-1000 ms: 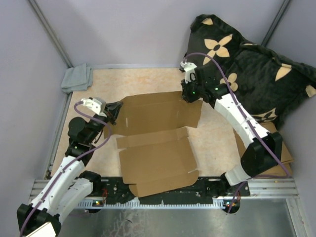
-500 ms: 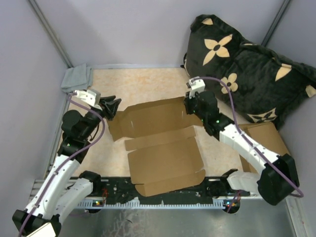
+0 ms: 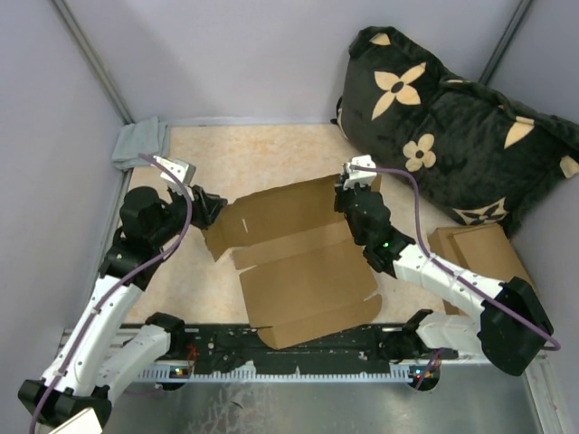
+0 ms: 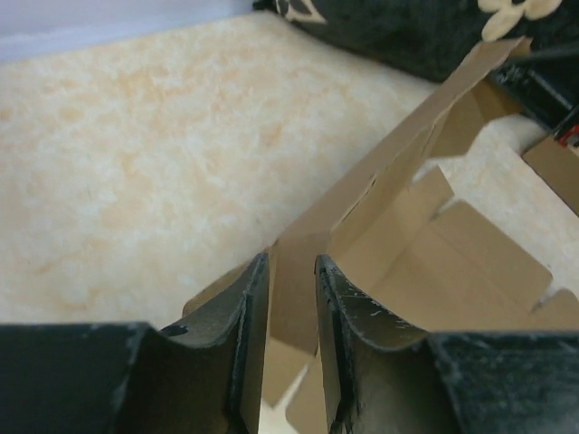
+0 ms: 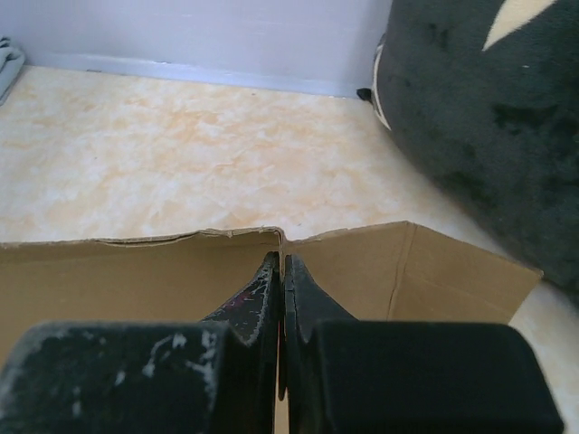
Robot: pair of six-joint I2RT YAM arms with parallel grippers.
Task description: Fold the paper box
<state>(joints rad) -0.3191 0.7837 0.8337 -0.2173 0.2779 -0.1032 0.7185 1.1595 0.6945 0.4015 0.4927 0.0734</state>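
With the paper box [image 3: 303,271] lying mid-way across the table [image 3: 271,154], its far panel raised, the left gripper still open at the left end and the right gripper pinching it near the right end, uneven pulling could have torn the thin edge or let it slip free.

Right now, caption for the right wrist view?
Right jaws pinch the raised paper box wall; black pillow behind.
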